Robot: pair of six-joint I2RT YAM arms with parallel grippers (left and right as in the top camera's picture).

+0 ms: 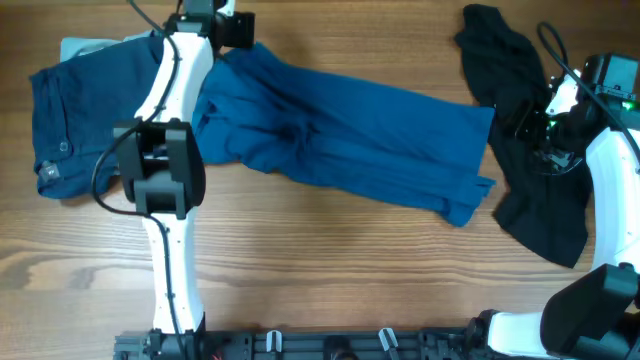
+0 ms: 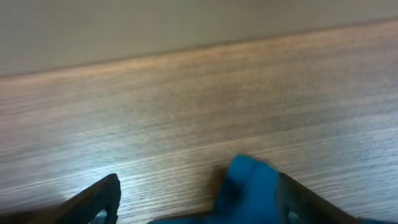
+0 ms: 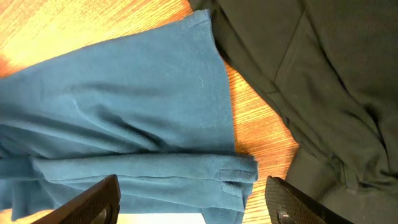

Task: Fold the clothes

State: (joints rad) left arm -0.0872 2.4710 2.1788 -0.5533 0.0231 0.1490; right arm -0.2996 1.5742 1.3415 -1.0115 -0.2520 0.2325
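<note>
A teal blue garment (image 1: 350, 130) lies spread across the middle of the table, running from the upper left to the right. My left gripper (image 1: 236, 28) is at its far upper-left corner. In the left wrist view the gripper (image 2: 199, 202) is open, with a corner of the blue cloth (image 2: 249, 183) lying between its fingers, close to the right one. My right gripper (image 1: 528, 125) is open and hovers over the blue garment's right end (image 3: 124, 106), next to a black garment (image 1: 505, 60). It holds nothing (image 3: 193, 202).
A dark navy garment (image 1: 80, 120) lies crumpled at the far left, with a pale item (image 1: 85, 45) peeking out behind it. The black garment (image 3: 323, 74) covers the right side of the table, under the right arm. The table's far edge is just beyond the left gripper.
</note>
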